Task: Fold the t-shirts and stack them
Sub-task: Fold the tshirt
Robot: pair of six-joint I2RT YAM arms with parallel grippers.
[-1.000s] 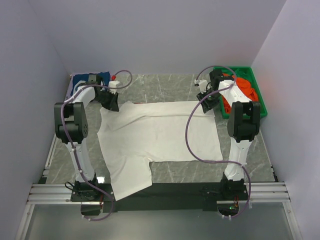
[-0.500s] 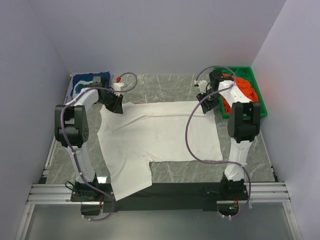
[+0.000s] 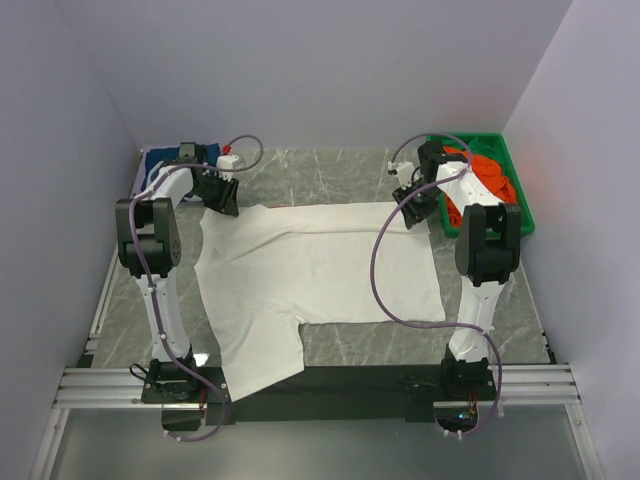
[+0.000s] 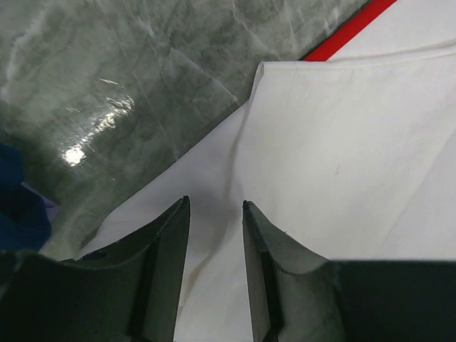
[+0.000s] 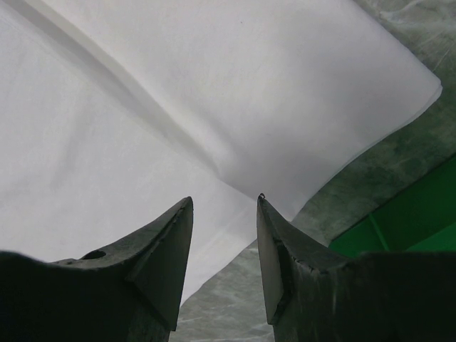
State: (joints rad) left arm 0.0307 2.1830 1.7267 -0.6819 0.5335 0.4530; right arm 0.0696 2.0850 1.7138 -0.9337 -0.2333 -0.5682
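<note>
The white t-shirt (image 3: 320, 270) is spread flat on the table (image 3: 330, 175). Its long axis runs left to right between the two arms, and one sleeve (image 3: 255, 360) trails toward the near edge on the left. A fold line is seen along its far edge.

The far left corner of the cloth lies beneath and just ahead of the left gripper (image 4: 216, 206), whose jaws are parted with nothing pinched between them. A red strip (image 4: 349, 28) is seen at the cloth's edge beyond the fingertips. The far right corner lies under and ahead of the right gripper (image 5: 224, 201), whose jaws are likewise released; cloth shows past the gap and bare table to its right.

Each corner is thus served by its own arm, neither being the nearer. The next fold is judged to call for both corners to be pinched and drawn toward the near edge, across the short axis.

A navy shirt (image 3: 165, 160) lies left of the left jaws. A green bin (image 3: 525, 212) holding orange cloth (image 3: 495, 175) stands right of the right jaws.
</note>
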